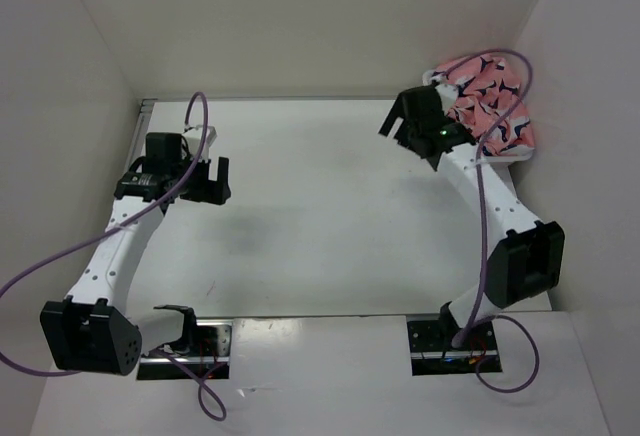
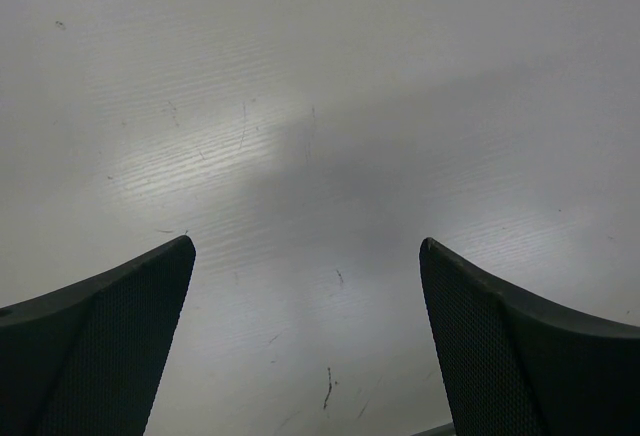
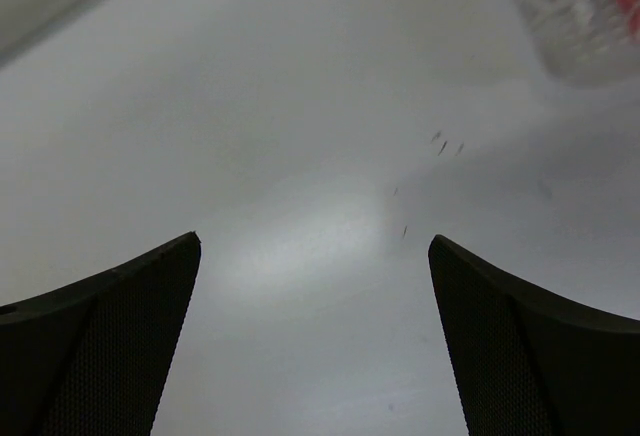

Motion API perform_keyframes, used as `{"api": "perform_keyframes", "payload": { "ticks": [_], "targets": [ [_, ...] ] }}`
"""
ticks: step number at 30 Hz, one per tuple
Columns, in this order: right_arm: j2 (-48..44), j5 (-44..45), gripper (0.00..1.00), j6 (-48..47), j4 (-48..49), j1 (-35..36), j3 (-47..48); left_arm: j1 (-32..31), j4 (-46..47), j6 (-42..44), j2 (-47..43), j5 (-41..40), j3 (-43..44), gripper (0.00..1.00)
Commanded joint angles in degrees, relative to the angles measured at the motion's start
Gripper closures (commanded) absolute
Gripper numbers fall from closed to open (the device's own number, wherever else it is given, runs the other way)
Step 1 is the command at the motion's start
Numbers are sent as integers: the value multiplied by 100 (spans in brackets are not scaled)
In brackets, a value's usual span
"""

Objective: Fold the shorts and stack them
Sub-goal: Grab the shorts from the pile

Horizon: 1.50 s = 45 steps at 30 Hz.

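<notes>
Shorts (image 1: 505,126) lie far-right, clear only overhead, perhaps in basket (image 3: 570,26); left gripper (image 2: 307,346) and right gripper (image 3: 315,346) gape wide.

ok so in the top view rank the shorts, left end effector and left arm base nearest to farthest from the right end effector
1. shorts, far right corner, just beside the right end effector
2. left end effector, across on the left side
3. left arm base, near edge, left
</notes>
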Motion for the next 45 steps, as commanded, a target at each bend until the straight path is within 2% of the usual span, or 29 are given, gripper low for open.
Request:
{"api": "perform_keyframes", "payload": {
  "ticks": [1,5,9,13,18,20,23,24,26,27,29,30,32,35,37,40,41,45],
  "targets": [
    [255,-246,0,-116,302,-1135,723,-20,65,19,-222,90,245,0],
    [992,-746,0,-230,249,-2146,1600,-20,65,19,-222,-77,464,0],
    [2053,-800,0,-230,196,-2720,2331,-20,152,19,-222,-201,517,0],
    [2994,-800,0,-99,30,-3142,2991,-20,408,19,-153,71,465,0],
    [3744,-660,16,-28,29,-3372,3755,-20,469,19,129,72,517,0],
    [4174,-598,19,-28,-241,-3372,4315,-20,522,19,129,19,517,0],
    [4667,-546,29,77,-567,-3372,4924,-20,522,19,129,19,517,0],
    [4746,-475,37,138,-620,-3372,5004,-20,522,19,181,19,517,0],
    [4861,-423,47,139,-621,-3372,5005,-20,522,19,182,19,517,0],
    [4861,-318,61,217,-682,-3372,5005,-20,522,19,182,19,517,0],
    [4748,-317,80,270,-735,-3372,5005,-20,522,19,130,19,517,0],
    [4634,-160,100,270,-735,-3293,5005,-20,522,19,129,19,517,0],
    [4248,-106,100,270,-613,-3091,4795,-20,522,19,60,19,517,0],
    [2679,-18,100,-1,28,-2583,4267,-20,522,19,-55,124,517,0],
    [2113,-228,100,-159,389,-2257,4248,-20,575,19,-55,195,517,0],
    [1452,-499,100,-423,294,-1466,5011,-20,575,19,-187,195,648,0],
    [1399,-553,100,-424,215,-995,5292,-20,523,19,-239,195,649,0],
    [1512,-1123,100,-591,-260,37,6962,32,452,19,-310,108,947,0]
  ]
}}
